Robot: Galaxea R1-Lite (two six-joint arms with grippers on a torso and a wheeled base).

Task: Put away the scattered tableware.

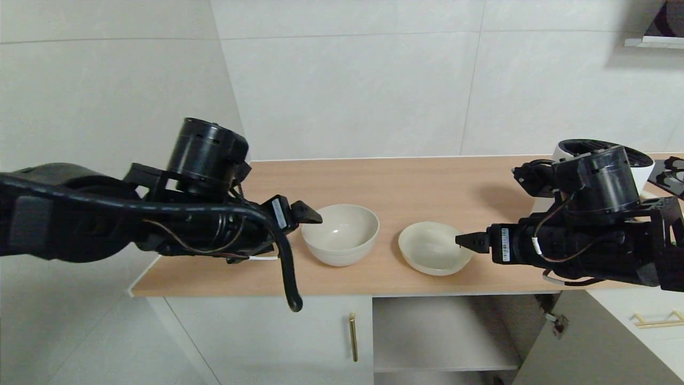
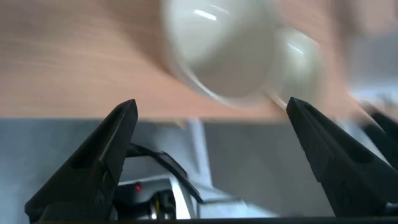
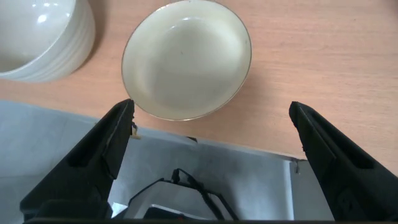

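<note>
Two pale bowls sit near the front edge of a wooden counter [image 1: 427,187]. The deeper white bowl [image 1: 340,234] [image 2: 224,50] [image 3: 37,34] stands on the left, and the shallow cream bowl [image 1: 434,247] [image 3: 186,59] [image 2: 303,53] lies to its right. My left gripper [image 1: 307,215] [image 2: 211,104] hovers beside the deep bowl's left rim, open and holding nothing. My right gripper [image 1: 466,241] [image 3: 211,107] is open at the shallow bowl's right rim, above the counter's front edge, with its fingers [image 3: 102,158] spread narrower than the bowl.
A white appliance with a black top [image 1: 604,155] stands at the back right, with a black object [image 1: 670,174] beside it. Below the counter an open cabinet shelf [image 1: 443,331] shows, next to a closed door with a gold handle [image 1: 352,337]. A tiled wall backs the counter.
</note>
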